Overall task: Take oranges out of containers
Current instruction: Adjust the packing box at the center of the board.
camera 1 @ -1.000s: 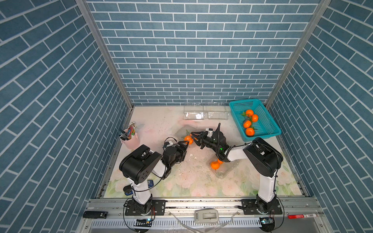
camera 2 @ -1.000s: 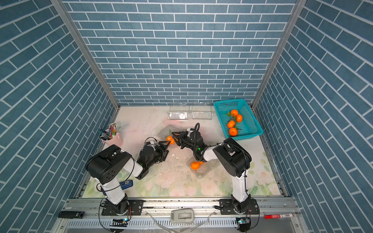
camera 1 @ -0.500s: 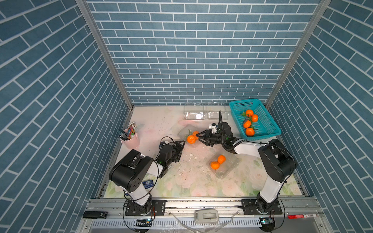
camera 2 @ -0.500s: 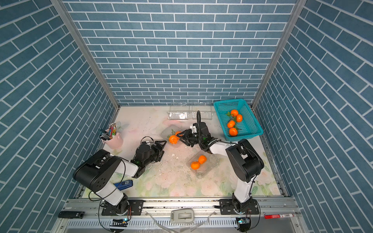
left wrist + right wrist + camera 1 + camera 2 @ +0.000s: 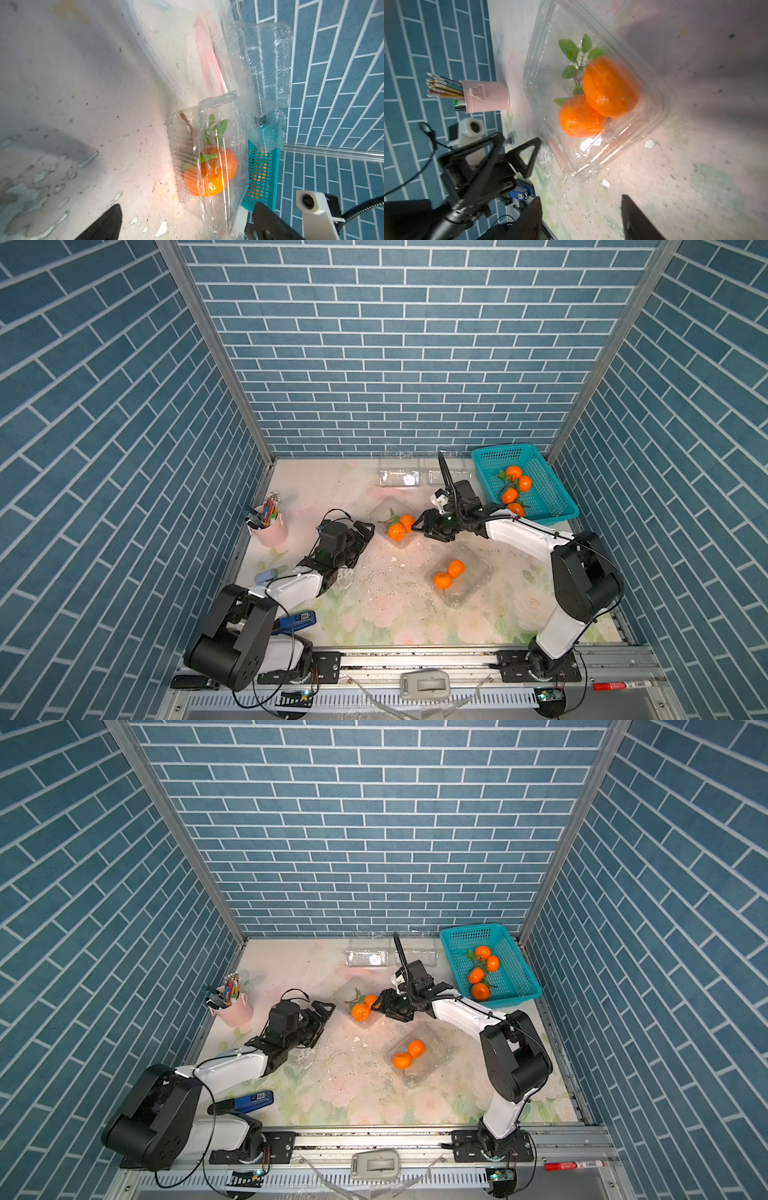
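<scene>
Two oranges [image 5: 399, 527] sit inside a clear container [image 5: 384, 509] mid-bench in both top views, between the left hand [image 5: 366, 531] and the right hand [image 5: 419, 529], each spread and empty. A second pair [image 5: 409, 1054] lies in another container [image 5: 436, 1048] nearer the front edge; four more [image 5: 476, 976] lie in the teal basket [image 5: 509, 969] at the far right corner. Left wrist view: fingers [image 5: 104, 224] wide apart, nothing gripped. Right wrist view: fingers [image 5: 637, 220] parted, holding nothing, fruit just beyond.
</scene>
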### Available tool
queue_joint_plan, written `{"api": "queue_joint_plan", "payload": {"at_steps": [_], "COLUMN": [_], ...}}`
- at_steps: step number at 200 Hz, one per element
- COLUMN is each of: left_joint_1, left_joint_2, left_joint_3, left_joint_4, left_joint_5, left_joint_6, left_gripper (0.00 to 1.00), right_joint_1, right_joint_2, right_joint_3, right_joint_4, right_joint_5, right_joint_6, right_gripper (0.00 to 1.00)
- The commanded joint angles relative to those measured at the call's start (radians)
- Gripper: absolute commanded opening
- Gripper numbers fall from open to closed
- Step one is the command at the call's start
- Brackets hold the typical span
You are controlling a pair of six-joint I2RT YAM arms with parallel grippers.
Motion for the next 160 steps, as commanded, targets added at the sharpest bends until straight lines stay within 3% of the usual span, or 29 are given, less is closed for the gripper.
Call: {"api": "queue_joint_plan", "payload": {"at_steps": [1,22,65,124,160], "left_joint_1": [0.037,0.083,0.111,0.076,0.048], "left_joint_2": [-0.021,0.040,0.314,0.551,0.579], "left_joint_3": [0.080,0.236,0.591,0.812,0.822], "left_joint_4": [-0.233,-0.401,-0.591,-0.584,-0.548], "left_joint_5": [0.033,0.062,0.147,0.227,0.255], "left_joint_6": [0.123,0.290,0.515,0.577,0.574], "left_gripper": [0.99,0.99,0.99,0.99,0.99], "right_joint_1": [-0.007,-0.019,-0.026,-0.027,-0.034], "right_joint_2": [-0.023,-0.013,0.059,0.149,0.204], "right_joint_3": [0.045,0.041,0.052,0.087,0.144], "right_joint_4": [-0.181,-0.177,-0.084,0.012,-0.017], "right_joint_5": [0.095,0.101,0.040,-0.014,-0.043], "right_joint_6": [-0.141,-0.145,-0.105,-0.052,-0.073], "right_gripper": [0.68,0.76,0.78,0.71,0.65]}}
